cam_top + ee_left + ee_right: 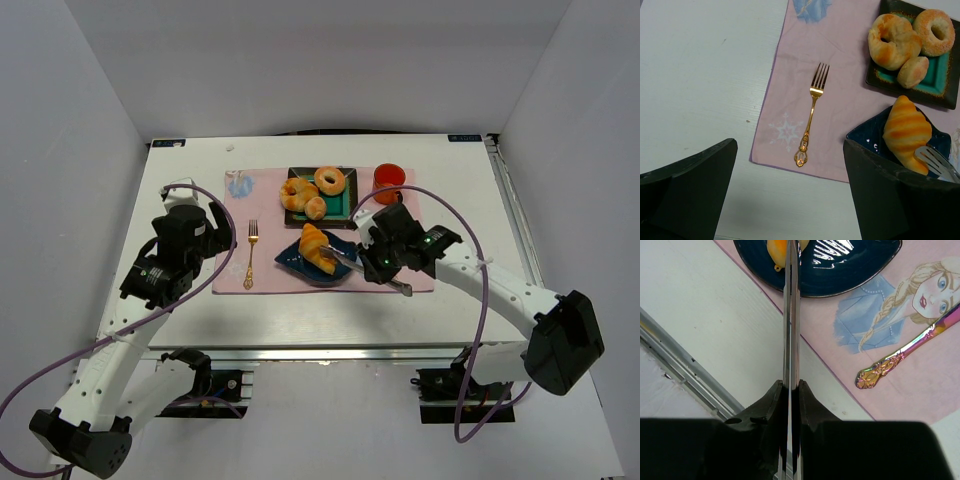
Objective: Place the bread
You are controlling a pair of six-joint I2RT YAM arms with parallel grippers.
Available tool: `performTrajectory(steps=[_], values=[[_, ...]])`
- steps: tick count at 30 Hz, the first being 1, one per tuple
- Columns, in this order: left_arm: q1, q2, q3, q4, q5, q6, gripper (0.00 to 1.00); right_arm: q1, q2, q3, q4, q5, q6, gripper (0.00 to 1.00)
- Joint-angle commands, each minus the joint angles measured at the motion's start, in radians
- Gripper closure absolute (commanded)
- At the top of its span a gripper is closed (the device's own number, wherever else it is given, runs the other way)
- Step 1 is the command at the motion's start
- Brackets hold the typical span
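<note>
The bread [317, 248], a long golden-orange striped croissant, lies on a dark blue plate [296, 262] on the pink placemat. It also shows in the left wrist view [906, 131] and at the top edge of the right wrist view [777, 252]. My right gripper [385, 268] [790, 387] is shut on metal tongs [345, 259] [790, 315]. The tongs' arms are pressed together and their tips [935, 161] touch the bread's near end. My left gripper [190, 215] [790, 200] is open and empty over the table, left of the placemat.
A green tray [349, 190] [940, 95] behind the plate holds a sugared doughnut [330, 180], a curled croissant [296, 193] and a small roll [316, 208]. A red cup [389, 178] stands to its right. A gold fork [251, 252] [810, 117] lies on the placemat [270, 205]; an iridescent utensil handle [900, 360] lies right of the plate.
</note>
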Motion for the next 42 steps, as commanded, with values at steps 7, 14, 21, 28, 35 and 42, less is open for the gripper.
performTrajectory(steps=[7, 14, 21, 28, 35, 42], values=[[-0.002, -0.011, -0.001, 0.007, -0.002, 0.002, 0.02, -0.004, 0.036, -0.021, 0.072, -0.035, 0.001, 0.81], [-0.002, -0.011, -0.009, 0.012, -0.002, -0.001, 0.02, -0.004, 0.027, -0.025, 0.055, -0.032, 0.010, 0.79], [-0.002, -0.016, -0.011, 0.012, 0.000, -0.002, 0.02, -0.006, 0.007, -0.025, 0.044, -0.031, 0.017, 0.70], [-0.002, -0.014, -0.008, 0.015, 0.006, -0.009, 0.02, -0.004, -0.006, -0.002, 0.012, -0.040, 0.027, 0.50], [-0.002, -0.014, -0.003, 0.017, 0.012, -0.012, 0.02, -0.004, -0.042, 0.028, -0.005, -0.038, 0.041, 0.49], [0.000, -0.013, -0.005, 0.020, 0.017, -0.012, 0.02, -0.004, -0.064, 0.048, -0.023, -0.038, 0.046, 0.41]])
